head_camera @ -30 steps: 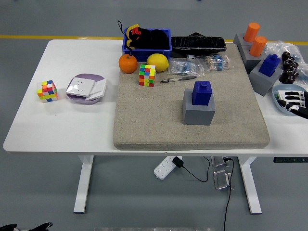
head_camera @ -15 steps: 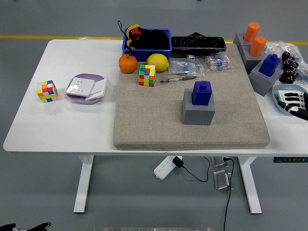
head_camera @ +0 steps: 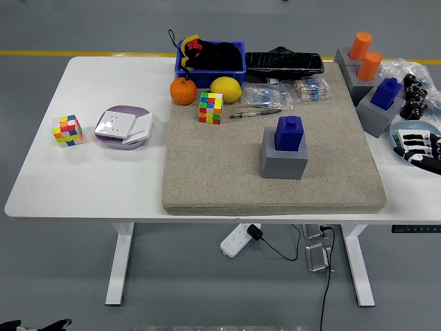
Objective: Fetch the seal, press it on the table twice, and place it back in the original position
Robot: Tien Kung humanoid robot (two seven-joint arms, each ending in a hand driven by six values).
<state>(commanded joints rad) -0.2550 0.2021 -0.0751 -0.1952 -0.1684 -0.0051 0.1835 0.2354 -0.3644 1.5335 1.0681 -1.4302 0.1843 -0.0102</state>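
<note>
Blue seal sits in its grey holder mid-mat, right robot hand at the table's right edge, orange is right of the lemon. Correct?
Not quite. The head view shows the orange to the left of the lemon, not the right. The rest holds: the blue seal sits in its grey holder on the mat, and the right robot hand is at the table's right edge.

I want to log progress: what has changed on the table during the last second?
Only the right hand at the table's right edge crept slightly further in and downward. It holds nothing. The blue seal stays on its grey base on the mat; everything else is unmoved.
</note>
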